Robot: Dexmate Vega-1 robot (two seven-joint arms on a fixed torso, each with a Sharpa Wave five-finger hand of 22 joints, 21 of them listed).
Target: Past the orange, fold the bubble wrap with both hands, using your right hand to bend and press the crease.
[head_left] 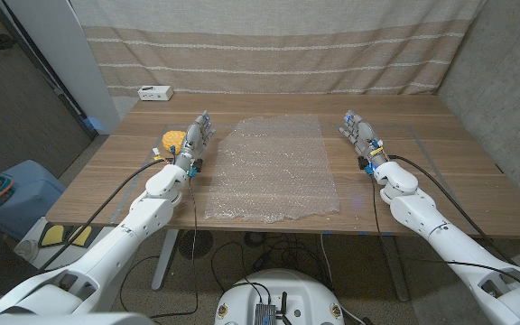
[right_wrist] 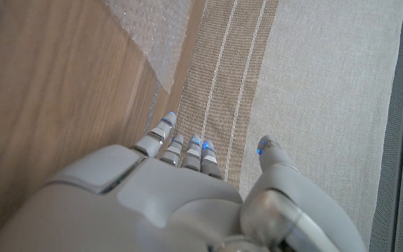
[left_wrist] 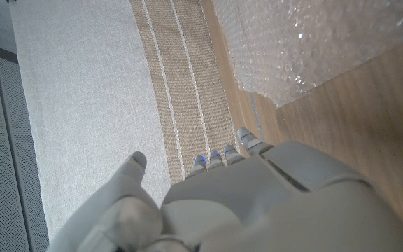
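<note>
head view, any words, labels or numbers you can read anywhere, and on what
None can be read.
White box at the table's far edge: dark marks on its front, too small to read.
Bubble wrap: no print.
Left hand and right hand: small blue and yellow spots, no lettering.

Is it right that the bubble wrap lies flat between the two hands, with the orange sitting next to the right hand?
Not quite. The bubble wrap does lie flat between the two hands, but the orange sits next to the left hand, not the right hand. The head view shows it partly hidden behind the left hand's fingers.
</note>
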